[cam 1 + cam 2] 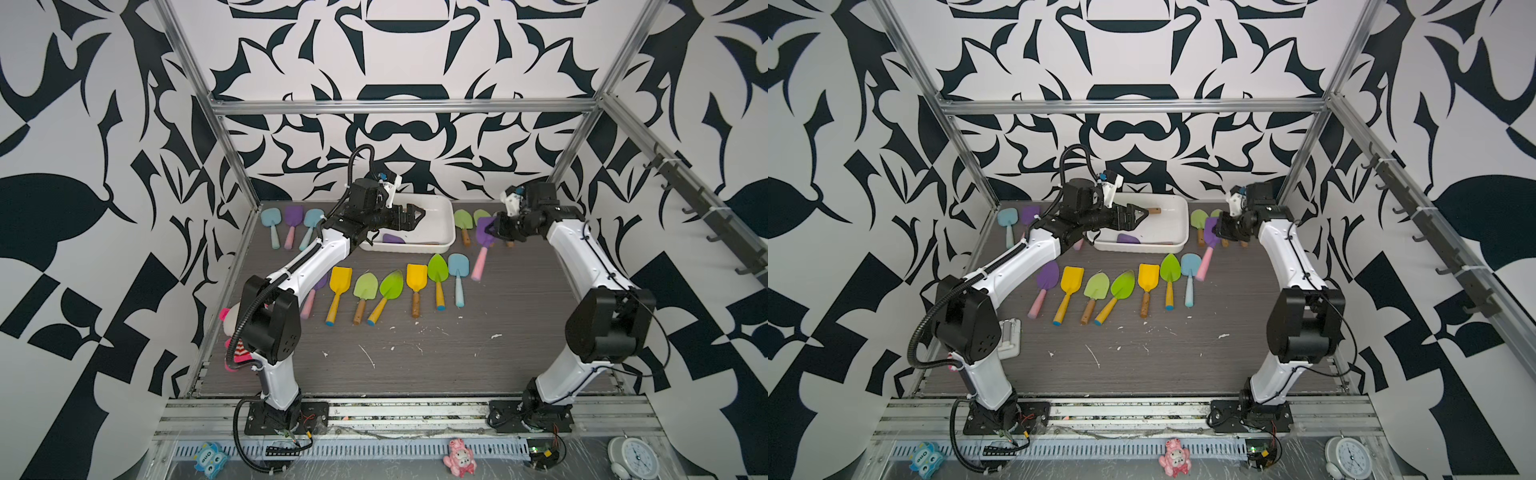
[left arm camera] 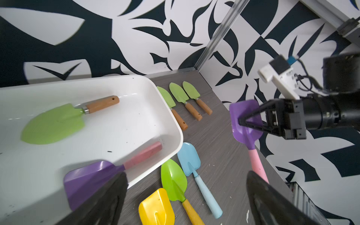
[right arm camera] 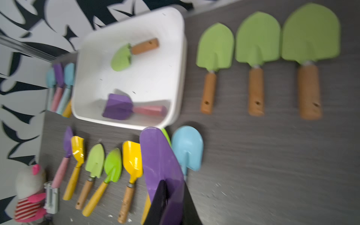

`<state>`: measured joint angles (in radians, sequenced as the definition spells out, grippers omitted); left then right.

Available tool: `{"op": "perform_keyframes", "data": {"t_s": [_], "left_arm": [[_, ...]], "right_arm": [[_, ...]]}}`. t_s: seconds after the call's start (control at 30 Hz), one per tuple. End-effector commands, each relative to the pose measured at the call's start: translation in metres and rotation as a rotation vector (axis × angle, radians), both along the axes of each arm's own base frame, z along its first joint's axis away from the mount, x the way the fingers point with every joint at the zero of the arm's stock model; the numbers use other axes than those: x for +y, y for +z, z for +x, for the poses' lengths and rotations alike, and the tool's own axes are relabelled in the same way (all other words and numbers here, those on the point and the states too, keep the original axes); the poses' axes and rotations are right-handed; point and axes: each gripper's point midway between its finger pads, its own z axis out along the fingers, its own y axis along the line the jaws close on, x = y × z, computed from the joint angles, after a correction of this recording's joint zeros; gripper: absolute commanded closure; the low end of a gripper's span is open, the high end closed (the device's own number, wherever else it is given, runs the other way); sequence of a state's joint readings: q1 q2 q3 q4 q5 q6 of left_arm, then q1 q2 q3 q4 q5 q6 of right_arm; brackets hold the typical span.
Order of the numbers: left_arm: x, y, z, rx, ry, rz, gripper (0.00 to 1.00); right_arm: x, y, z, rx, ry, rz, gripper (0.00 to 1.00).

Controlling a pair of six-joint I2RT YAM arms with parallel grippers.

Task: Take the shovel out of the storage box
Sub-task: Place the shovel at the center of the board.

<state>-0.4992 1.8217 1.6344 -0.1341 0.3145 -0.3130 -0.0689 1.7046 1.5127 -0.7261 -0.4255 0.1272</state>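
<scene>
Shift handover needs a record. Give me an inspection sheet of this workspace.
Surface: grey table, white flecks.
Job's things: storage box holds a green shovel and a purple shovel.
Clutter: loose shovels in rows around the box; plush toy at the table's edge.
Grippers: left gripper open above the box; right gripper shut on a second purple shovel, beside the box.
Cables: black conduit on left arm; thin cable on right arm.
Surroundings: patterned walls, aluminium frame, hook rail.

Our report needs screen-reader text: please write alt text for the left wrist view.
The right claw is shut on the blade of a purple pink-handled shovel outside the white storage box. The box holds a green wooden-handled shovel and a second purple shovel; more shovels lie on the table.
</scene>
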Motion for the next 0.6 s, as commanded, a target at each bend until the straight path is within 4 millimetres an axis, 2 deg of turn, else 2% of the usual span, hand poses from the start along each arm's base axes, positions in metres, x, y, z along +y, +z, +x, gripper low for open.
{"op": "perform_keyframes", "data": {"t_s": [0.0, 0.13, 0.23, 0.3, 0.4, 0.5, 0.57], "left_arm": [[0.025, -0.038, 0.023, 0.081, 0.084, 0.166, 0.03], [0.029, -0.079, 0.048, 0.175, 0.126, 0.317, 0.06], [0.035, -0.104, 0.064, 0.231, 0.176, 0.394, 0.08], [0.039, -0.114, 0.070, 0.250, 0.204, 0.410, 0.08], [0.039, -0.116, 0.078, 0.257, 0.226, 0.364, 0.05], [0.039, -0.123, 0.084, 0.293, 0.235, 0.337, 0.05], [0.035, -0.129, 0.083, 0.332, 0.210, 0.314, 0.06]], "right_arm": [[-0.019, -0.055, -0.019, 0.101, 0.061, -0.081, 1.00], [-0.025, -0.087, -0.013, 0.140, 0.097, -0.090, 1.00], [-0.028, -0.101, -0.003, 0.142, 0.101, -0.069, 1.00], [-0.026, -0.109, 0.001, 0.155, 0.124, -0.051, 1.00], [-0.026, -0.119, 0.005, 0.176, 0.144, -0.044, 0.89], [-0.029, -0.123, 0.009, 0.185, 0.136, -0.055, 0.69], [-0.034, -0.118, 0.012, 0.182, 0.109, -0.064, 0.57]]}}
